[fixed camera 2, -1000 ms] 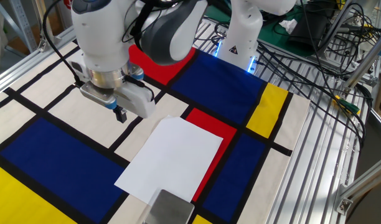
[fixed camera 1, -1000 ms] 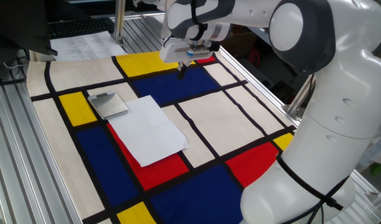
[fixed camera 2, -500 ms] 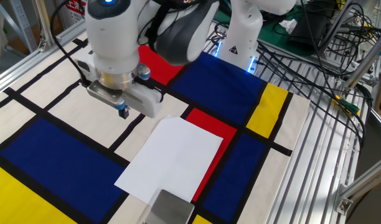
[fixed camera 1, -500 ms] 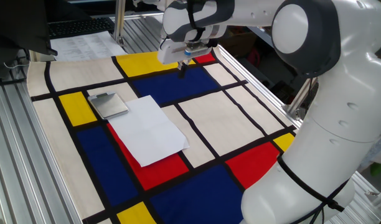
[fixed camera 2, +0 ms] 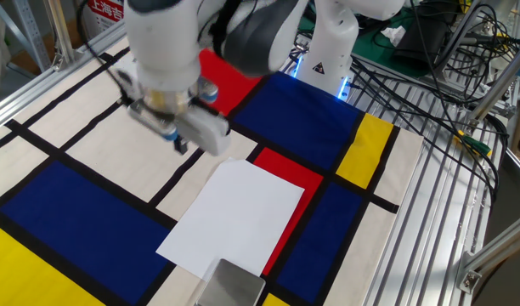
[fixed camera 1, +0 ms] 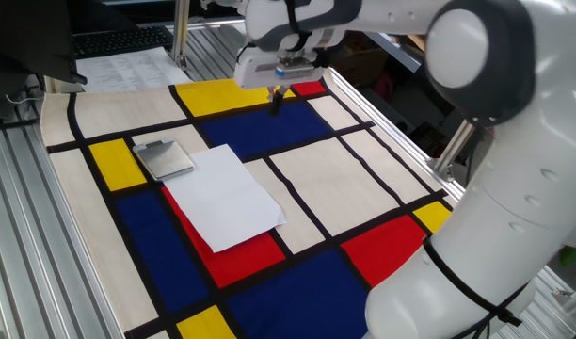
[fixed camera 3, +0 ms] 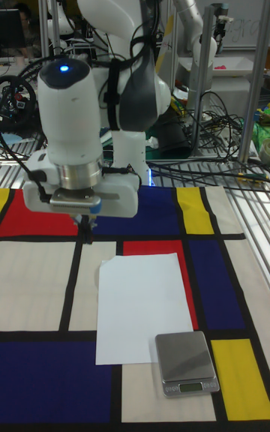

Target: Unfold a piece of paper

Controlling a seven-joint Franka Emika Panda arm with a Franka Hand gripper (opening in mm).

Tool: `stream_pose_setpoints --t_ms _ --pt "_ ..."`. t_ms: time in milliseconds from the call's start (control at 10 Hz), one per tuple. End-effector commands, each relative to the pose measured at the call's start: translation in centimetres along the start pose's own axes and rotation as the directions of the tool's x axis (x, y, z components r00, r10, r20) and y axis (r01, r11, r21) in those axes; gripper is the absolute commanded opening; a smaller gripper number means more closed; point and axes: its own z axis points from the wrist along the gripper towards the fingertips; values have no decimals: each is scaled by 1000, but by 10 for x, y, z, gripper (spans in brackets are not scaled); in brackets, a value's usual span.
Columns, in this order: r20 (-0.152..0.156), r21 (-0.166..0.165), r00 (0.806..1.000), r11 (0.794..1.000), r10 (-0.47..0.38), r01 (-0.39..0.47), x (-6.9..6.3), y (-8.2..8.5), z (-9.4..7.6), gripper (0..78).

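paper flat on checked cloth, grey digital scale touching its corner

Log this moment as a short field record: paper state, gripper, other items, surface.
paper: the piece of paper lies flat on the cloth, looks unfolded, nothing holding it
gripper: the gripper is in the air beyond the paper's far edge, not touching it; holds nothing visible; jaw state unclear
other item: grey digital scale at one corner of the paper
surface: colour-block tablecloth in red, blue, yellow and white
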Motion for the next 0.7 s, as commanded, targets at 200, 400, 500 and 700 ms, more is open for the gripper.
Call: stream_pose_setpoints --t_ms 200,400,500,700 --pt "-9 -28 1000 999 16 -16 16 4 -15 11" --pt "2 -8 1000 1000 -30 30 16 4 -15 11" --pt "14 10 999 999 -39 39 16 4 -15 11" --pt "10 -2 998 998 -66 66 16 4 -15 11"
